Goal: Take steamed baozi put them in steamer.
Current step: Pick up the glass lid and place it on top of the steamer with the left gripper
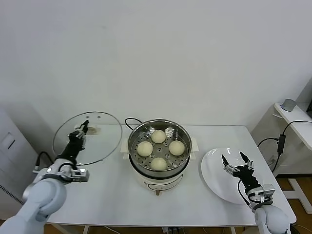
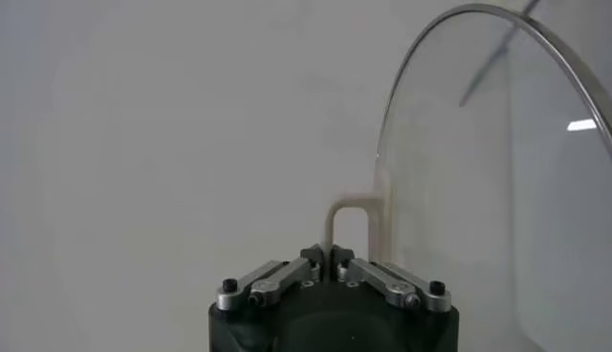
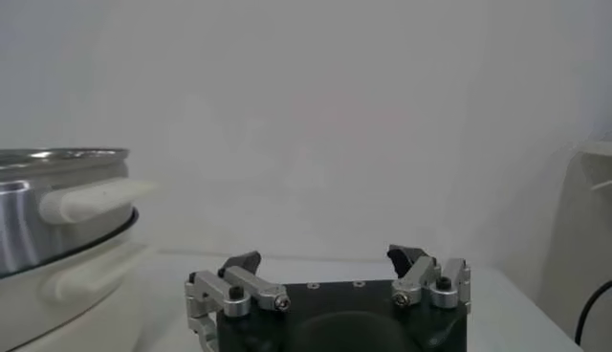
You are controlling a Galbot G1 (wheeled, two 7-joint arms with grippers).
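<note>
On the white table (image 1: 112,195), four smooth cream baozi (image 1: 158,136) fill the steel steamer (image 1: 158,168); left gripper (image 1: 83,128) clamps the lid (image 1: 105,126), right gripper (image 1: 236,160) spread.

Even, bright diffuse light, soft shadows only. Mild glare on the steamer (image 1: 158,146) steel rim and the glass lid (image 1: 87,138); a small bright reflection on the lid in the left wrist view. Wrist-view backgrounds hazy and low-contrast.
</note>
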